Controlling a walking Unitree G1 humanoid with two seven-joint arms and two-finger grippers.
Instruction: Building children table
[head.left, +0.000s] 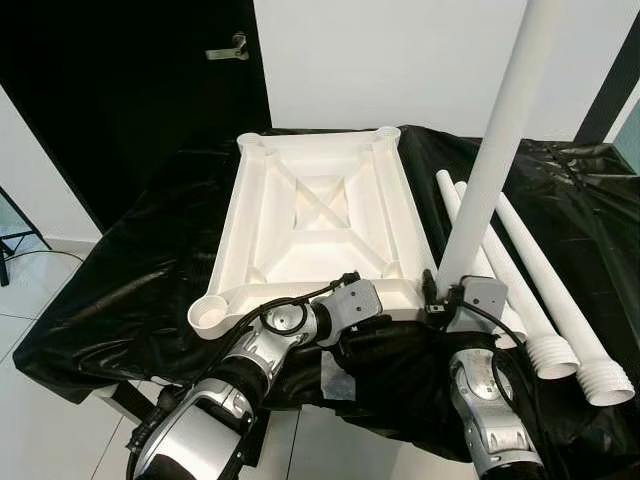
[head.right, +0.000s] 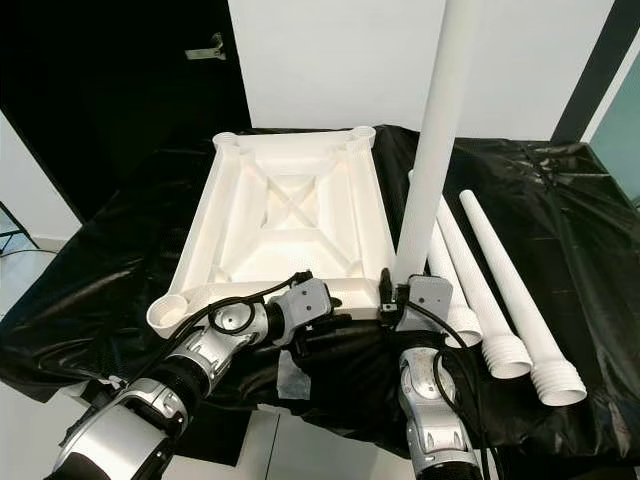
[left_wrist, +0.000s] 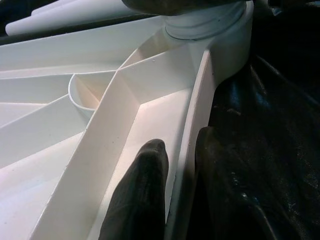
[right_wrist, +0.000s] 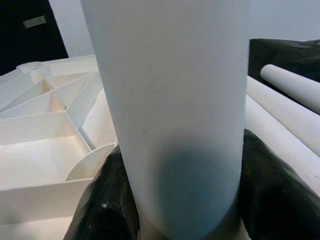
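Observation:
A white plastic tabletop (head.left: 316, 215) lies upside down on a black-covered surface, ribs up, with round sockets at its corners. A white table leg (head.left: 497, 150) stands upright in the near right corner socket. My right gripper (head.left: 447, 290) is shut on the base of that leg, one black finger (right_wrist: 107, 210) on each side of it. My left gripper (head.left: 385, 318) is shut on the tabletop's near rim (left_wrist: 192, 135), one finger inside and one outside. Three more white legs (head.left: 545, 290) lie to the right of the tabletop.
A black sheet (head.left: 130, 280) covers the whole work surface and hangs over its front edge. The near left socket (head.left: 210, 315) is open. A black door (head.left: 130, 90) stands behind on the left, a white wall (head.left: 400, 60) behind the middle, tiled floor (head.left: 30, 290) at left.

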